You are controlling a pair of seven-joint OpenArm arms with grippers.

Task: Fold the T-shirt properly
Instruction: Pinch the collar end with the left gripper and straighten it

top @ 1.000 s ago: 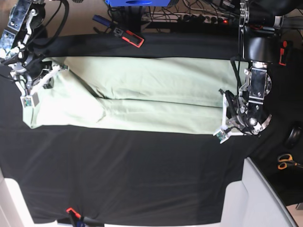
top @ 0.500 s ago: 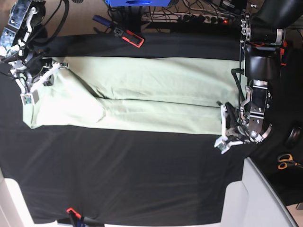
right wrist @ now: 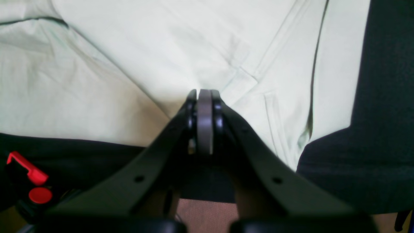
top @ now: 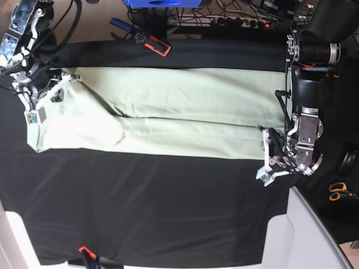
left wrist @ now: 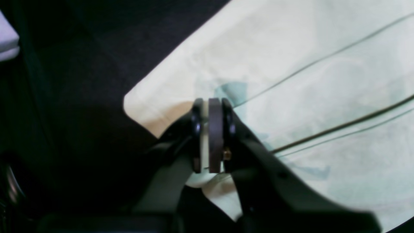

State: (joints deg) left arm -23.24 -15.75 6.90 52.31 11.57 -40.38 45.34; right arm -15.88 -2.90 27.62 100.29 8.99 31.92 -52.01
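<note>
Base view: your T-shirt (top: pixel 168 115) lay lengthwise across the black surface (top: pixel 151 207).
Left pincer (left wrist: pixel 210 136) gripped a corner (wrist view); right pincer (right wrist: pixel 203 121) clenched, on fabric.

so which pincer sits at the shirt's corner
The left pincer, shut at a corner of the pale mint-green cotton T-shirt; the right pincer is shut over mid-fabric seams.

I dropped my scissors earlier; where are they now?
In the base view, the orange-handled scissors lie at the far right edge, off the black tablecloth, just right of the left gripper.
</note>
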